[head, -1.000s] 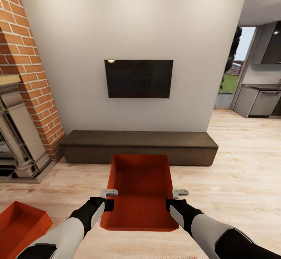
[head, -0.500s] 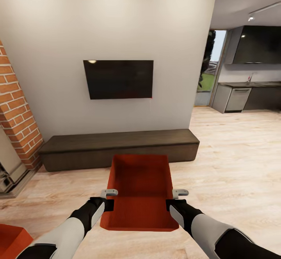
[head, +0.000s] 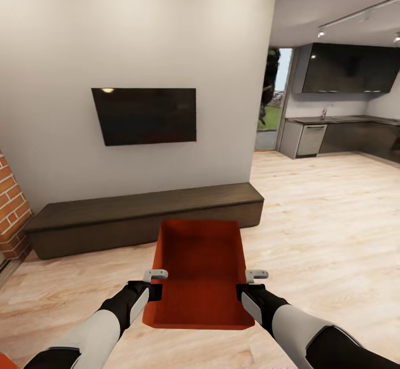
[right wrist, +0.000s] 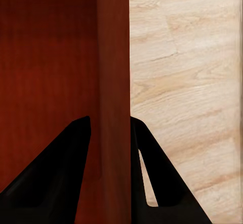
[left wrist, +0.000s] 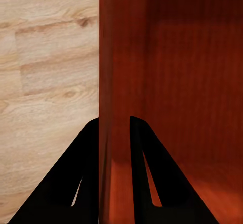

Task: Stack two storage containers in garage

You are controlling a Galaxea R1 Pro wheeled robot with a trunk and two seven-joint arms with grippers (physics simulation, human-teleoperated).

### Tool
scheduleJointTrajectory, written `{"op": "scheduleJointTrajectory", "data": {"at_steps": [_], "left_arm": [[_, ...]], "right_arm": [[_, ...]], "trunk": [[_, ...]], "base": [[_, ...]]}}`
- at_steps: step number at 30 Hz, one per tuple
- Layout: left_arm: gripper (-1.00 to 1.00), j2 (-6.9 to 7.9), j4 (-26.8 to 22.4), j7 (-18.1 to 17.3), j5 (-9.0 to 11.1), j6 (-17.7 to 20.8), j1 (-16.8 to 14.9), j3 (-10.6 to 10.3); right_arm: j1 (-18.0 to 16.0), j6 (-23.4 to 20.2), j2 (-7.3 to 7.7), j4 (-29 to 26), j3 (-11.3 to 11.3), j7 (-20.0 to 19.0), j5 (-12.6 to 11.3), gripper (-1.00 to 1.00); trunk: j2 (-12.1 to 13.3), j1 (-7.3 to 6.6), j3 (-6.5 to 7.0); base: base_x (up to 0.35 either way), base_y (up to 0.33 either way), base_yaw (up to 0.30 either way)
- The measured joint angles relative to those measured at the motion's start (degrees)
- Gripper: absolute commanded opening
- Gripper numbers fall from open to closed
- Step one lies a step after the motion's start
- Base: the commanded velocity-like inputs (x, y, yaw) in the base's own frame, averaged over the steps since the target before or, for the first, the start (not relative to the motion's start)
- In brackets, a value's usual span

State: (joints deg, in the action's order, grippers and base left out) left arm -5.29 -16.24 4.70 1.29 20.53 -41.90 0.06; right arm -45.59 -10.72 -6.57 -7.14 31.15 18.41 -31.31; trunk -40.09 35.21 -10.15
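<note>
Your left gripper (head: 157, 283) and right gripper (head: 255, 282) each pinch a thin side wall of the storage container (head: 199, 269), carried empty above the living room's wood floor (head: 328, 224). Those slim walls could slip or flex if you swing fast, and the low cabinet (head: 144, 213) lies near ahead.

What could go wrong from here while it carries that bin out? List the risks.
1. Both grippers, left and right, pinch only the thin side walls of the storage container; a jolt could let it slip or twist.
2. The low cabinet sits just ahead of the bin; driving forward or swinging could clip it.
3. The held bin hides the wood floor directly in front, so low obstacles there may go unseen.
</note>
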Motion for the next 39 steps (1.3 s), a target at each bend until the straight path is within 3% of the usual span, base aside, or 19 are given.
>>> {"op": "scheduleJointTrajectory", "data": {"at_steps": [39], "left_arm": [[-1.0, 0.0, 0.0, 0.0, 0.0, 0.0, 0.0, 0.0]], "right_arm": [[0.0, 0.0, 0.01, 0.0, 0.0, 0.0, -0.1, -1.0]], "trunk": [[0.0, 0.0, 2.26]], "base": [[0.0, 0.0, -0.2]]}}
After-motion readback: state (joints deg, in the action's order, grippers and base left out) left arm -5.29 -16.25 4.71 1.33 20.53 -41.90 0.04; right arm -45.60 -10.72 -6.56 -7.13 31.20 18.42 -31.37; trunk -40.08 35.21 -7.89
